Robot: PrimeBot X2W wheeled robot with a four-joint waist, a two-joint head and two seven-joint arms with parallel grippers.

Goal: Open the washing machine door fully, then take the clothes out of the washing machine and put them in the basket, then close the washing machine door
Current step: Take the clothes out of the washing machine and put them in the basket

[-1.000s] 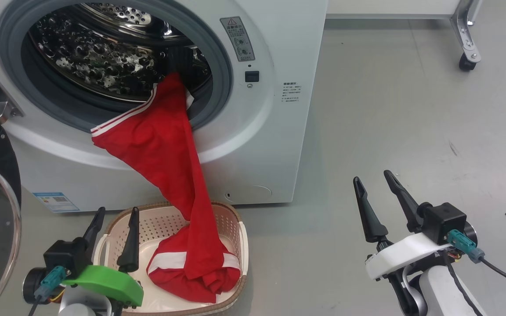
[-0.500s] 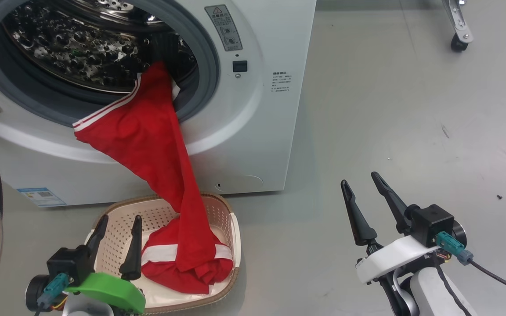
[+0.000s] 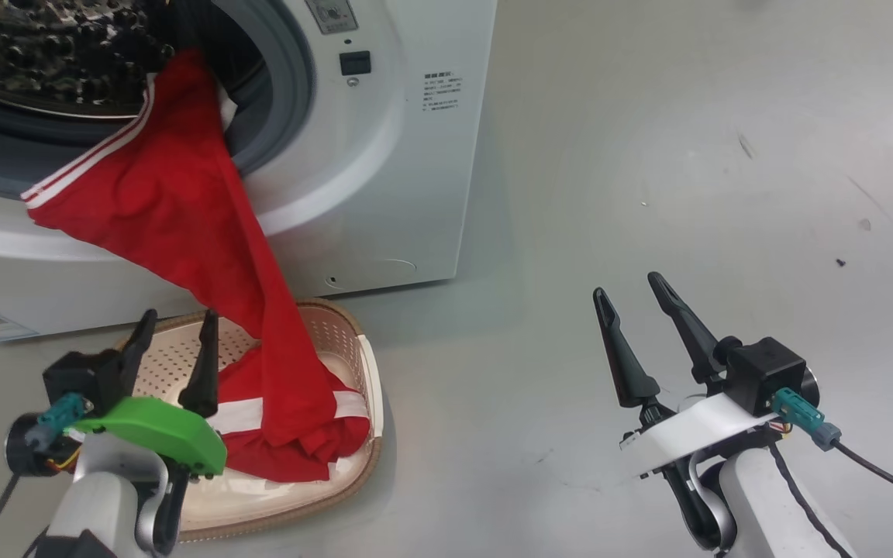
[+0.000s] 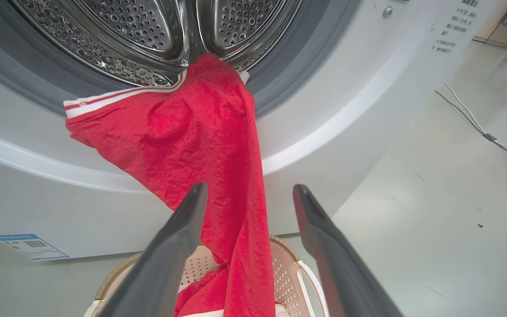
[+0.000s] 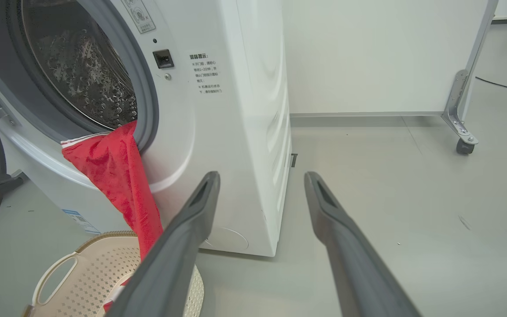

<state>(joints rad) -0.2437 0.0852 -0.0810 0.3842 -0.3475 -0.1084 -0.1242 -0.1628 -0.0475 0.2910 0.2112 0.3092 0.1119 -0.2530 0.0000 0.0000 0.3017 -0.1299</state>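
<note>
While the clothes (image 3: 183, 232) trail from the washing machine (image 3: 384, 194) port at eleven o'clock down into the basket (image 3: 342, 329) at seven, I see my left gripper (image 3: 181, 315) spread wide and empty beside it, and my right gripper (image 3: 627, 285) wide and empty over the floor (image 3: 648, 155) at four.

Washing machine (image 5: 236, 110), front panel: a grey printed notice (image 5: 205, 74) headed 温馨提示 is carried right of the port (image 5: 82, 75), its smaller lines too fine to be read. A grey pictogram sticker (image 5: 138, 15) is fixed above it, and a blue label (image 4: 28, 245) with a QR code is stuck at the lower left, print illegible.
</note>
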